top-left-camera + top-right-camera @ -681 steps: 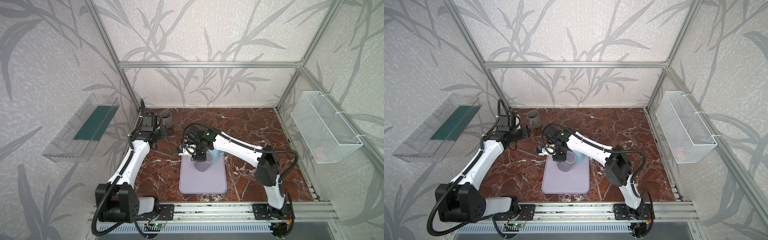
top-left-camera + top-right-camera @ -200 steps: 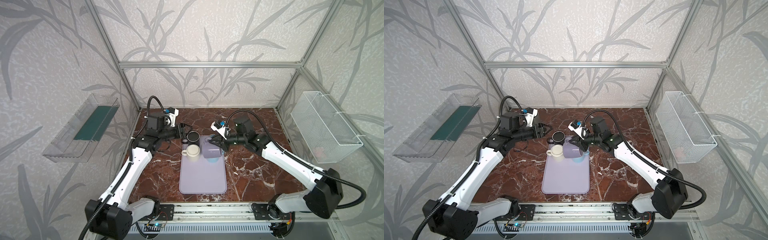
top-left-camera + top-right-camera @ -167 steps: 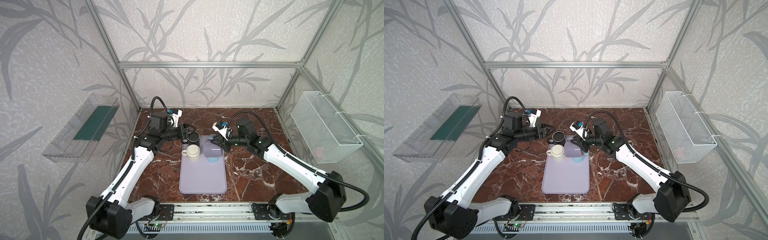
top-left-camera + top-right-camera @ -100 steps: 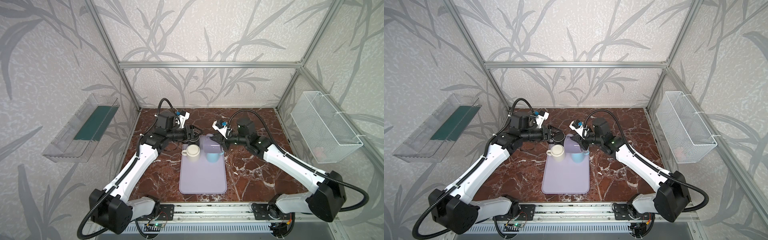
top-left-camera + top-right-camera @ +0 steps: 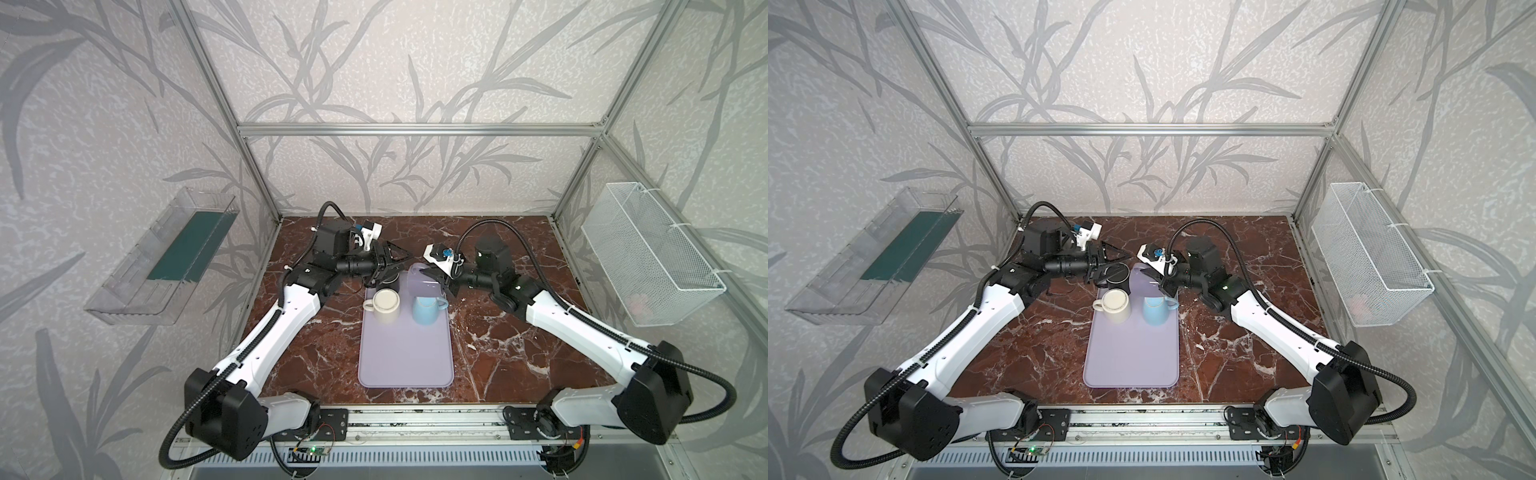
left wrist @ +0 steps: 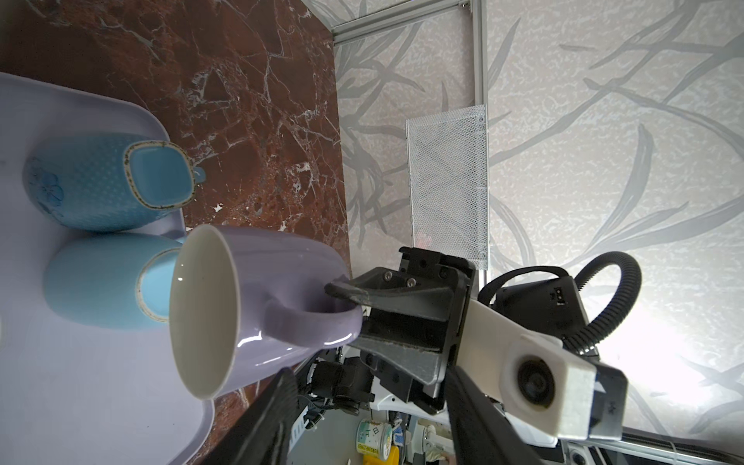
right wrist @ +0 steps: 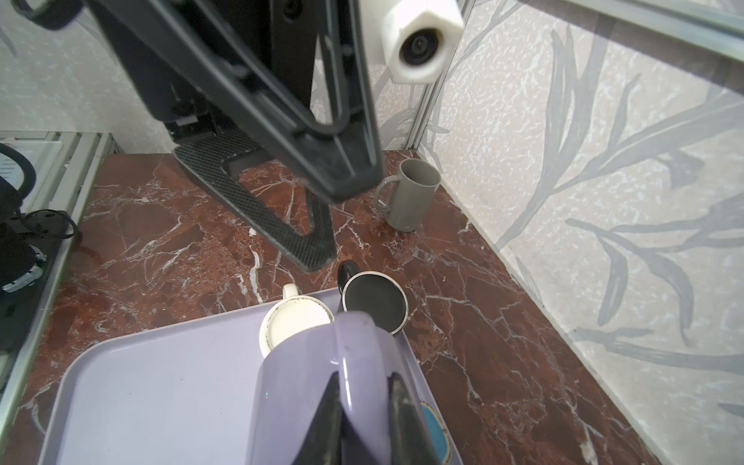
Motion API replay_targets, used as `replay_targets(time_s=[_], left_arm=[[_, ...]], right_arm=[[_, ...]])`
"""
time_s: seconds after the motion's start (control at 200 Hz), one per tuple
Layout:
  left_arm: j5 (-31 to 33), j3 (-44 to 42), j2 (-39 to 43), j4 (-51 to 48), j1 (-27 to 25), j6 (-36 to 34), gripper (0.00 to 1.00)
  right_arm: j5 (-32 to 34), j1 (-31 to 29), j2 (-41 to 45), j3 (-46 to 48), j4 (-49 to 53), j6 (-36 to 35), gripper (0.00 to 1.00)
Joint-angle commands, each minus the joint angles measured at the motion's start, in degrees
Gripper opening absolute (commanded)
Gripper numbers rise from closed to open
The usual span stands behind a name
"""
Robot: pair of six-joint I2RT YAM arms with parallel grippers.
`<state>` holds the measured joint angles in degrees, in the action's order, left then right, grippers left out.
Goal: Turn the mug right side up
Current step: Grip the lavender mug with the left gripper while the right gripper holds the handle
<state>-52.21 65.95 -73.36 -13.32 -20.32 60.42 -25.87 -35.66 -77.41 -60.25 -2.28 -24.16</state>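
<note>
The lavender mug (image 5: 417, 272) (image 5: 1142, 276) hangs upside down, tilted, above the back of the lavender tray (image 5: 405, 361). Its white inside (image 6: 201, 310) faces mostly down. My right gripper (image 7: 364, 388) (image 5: 433, 278) is shut on the mug's handle (image 6: 310, 318), one finger on each side. My left gripper (image 6: 368, 374) (image 5: 400, 262) is open just left of the mug and holds nothing. One of its fingertips (image 6: 286, 376) is close to the mug's wall.
A cream mug (image 5: 386, 305), a black mug (image 7: 372, 302) and two blue mugs (image 6: 92, 185) (image 6: 96, 282) stand upside down at the tray's back end. A grey mug (image 7: 410, 193) stands upright in the back left corner. A wire basket (image 5: 648, 253) hangs on the right wall.
My left gripper has swung right from the back left to the mug. My right gripper has raised the lavender mug well off the tray.
</note>
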Motion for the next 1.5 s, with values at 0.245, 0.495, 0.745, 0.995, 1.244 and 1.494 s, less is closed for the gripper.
replay_targets(time_s=[0.245,0.495,0.745,0.995,1.244,1.494], left_arm=[[-1.6,-2.1,1.4,-1.8,-0.3,8.1,0.62],[-1.3,-3.8,2.4,-0.2,-0.4,12.3,0.63],[-1.9,-5.9,2.5,1.1,-0.5,15.5,0.63],[-1.7,-8.1,3.3,2.5,-0.6,18.6,0.61],[-0.5,-9.2,4.2,6.2,-0.6,23.8,0.48],[0.0,-9.1,4.2,4.9,-0.7,23.8,0.40]], right_arm=[[3.5,-2.6,2.7,0.2,-7.5,-10.4,0.00],[9.8,-7.2,3.1,1.9,-9.3,-16.8,0.00],[13.7,-10.1,3.6,2.8,-10.5,-21.3,0.00],[20.1,-12.7,3.1,4.6,-14.1,-25.2,0.00],[24.9,-14.8,2.4,6.8,-19.4,-28.2,0.00],[25.3,-15.5,3.0,7.8,-21.5,-29.4,0.00]])
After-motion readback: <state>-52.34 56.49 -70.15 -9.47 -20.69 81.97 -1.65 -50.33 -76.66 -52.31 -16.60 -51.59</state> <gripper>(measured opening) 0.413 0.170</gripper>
